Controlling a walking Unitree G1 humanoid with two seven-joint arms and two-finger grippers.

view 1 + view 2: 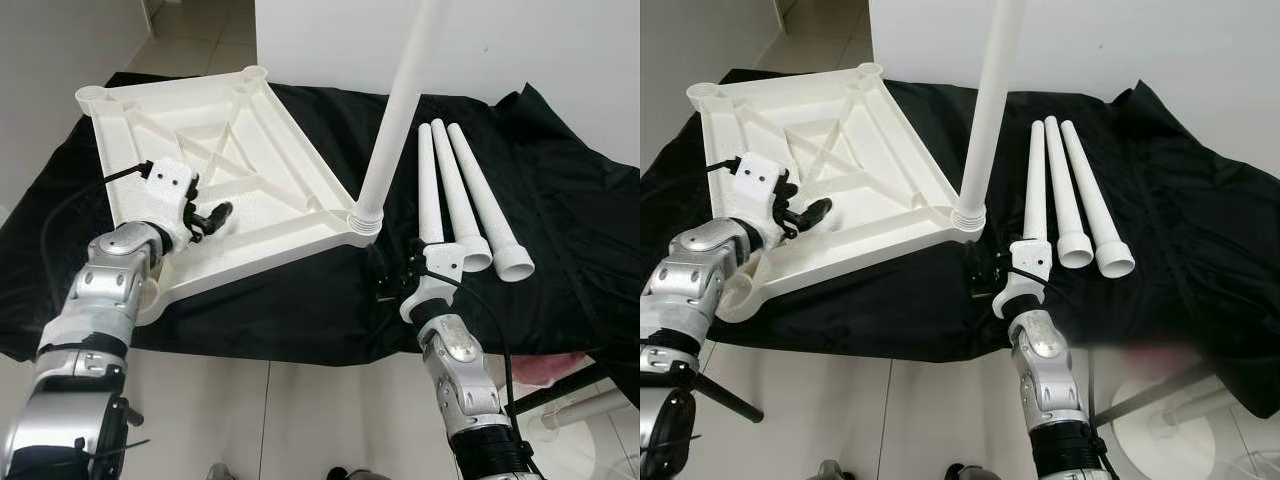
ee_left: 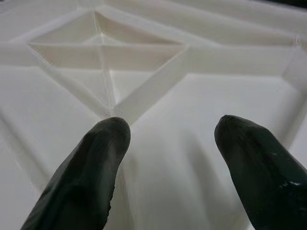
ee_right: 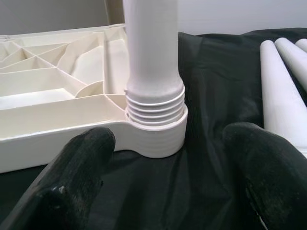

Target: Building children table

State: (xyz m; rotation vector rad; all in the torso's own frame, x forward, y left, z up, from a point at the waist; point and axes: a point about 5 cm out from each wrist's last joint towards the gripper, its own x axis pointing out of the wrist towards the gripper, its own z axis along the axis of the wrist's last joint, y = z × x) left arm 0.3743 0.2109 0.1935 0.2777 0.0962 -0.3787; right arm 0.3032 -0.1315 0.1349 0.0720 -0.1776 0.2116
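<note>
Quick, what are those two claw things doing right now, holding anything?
Left gripper: open, holding nothing, fingers over the upturned tabletop.
Right gripper: open, holding nothing, facing the leg standing in the tabletop's corner socket.

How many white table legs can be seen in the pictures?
4. One leg stands upright in the corner socket of the upturned tabletop. Three loose legs lie side by side on the black cloth to its right.

upright leg (image 1: 400,110) blocks centre — loose legs (image 1: 462,195) right
</note>
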